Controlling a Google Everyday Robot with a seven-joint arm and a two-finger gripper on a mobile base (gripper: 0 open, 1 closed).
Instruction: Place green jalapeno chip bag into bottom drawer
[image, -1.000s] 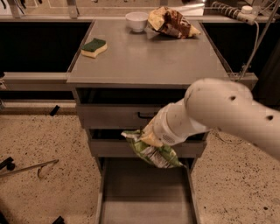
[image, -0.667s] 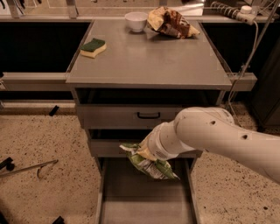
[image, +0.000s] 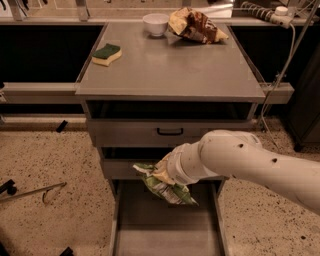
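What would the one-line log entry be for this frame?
phase: carry | end effector: holds green jalapeno chip bag, above open bottom drawer | bag: not yet released

Single view: we look down, close, from the front; gripper (image: 160, 178) clasps green jalapeno chip bag (image: 171, 192) low-centre, counter (image: 170, 75) beyond the fingers (image: 164, 174).

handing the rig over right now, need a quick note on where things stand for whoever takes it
Gripper: holds the bag, in front of the middle drawer and above the open bottom drawer.
Bag: hangs in the air over the back of the bottom drawer, not yet on its floor.
Done: bottom drawer pulled out, bag picked up and brought over it.
Left: lower the bag, let go, then draw the arm back.
Leave alone: sponge, bowl and brown bag on the cabinet top.
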